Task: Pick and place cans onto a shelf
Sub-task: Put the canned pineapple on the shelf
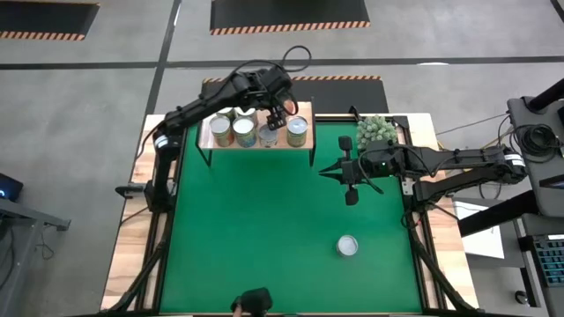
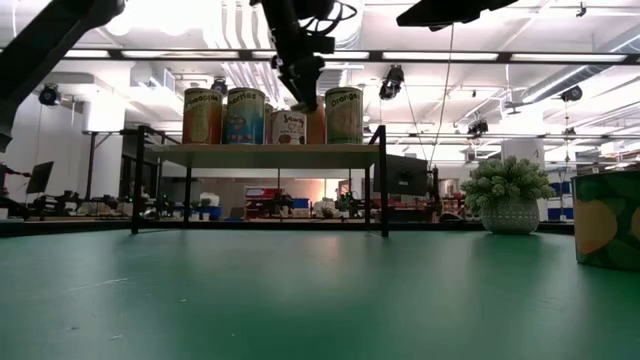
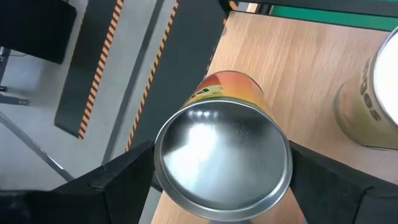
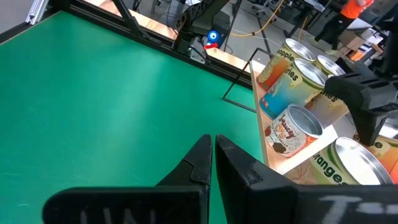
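left gripper (image 1: 278, 113): fingers closed around an orange can (image 3: 224, 155) at the back of the shelf (image 1: 256, 143) | handling: you hold a rigid, smooth tin, probably slippery, so grip its side wall | right gripper (image 4: 213, 163): closed, empty, over the mat | one can (image 1: 347, 246) waits on the mat

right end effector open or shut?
Shut. The right end effector shows its fingers pressed together with nothing between them, above the green mat.

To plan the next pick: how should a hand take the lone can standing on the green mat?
Grip the lone can around its round side wall, coming straight down from above. It stands upright, silvery top up, with open mat all around it.
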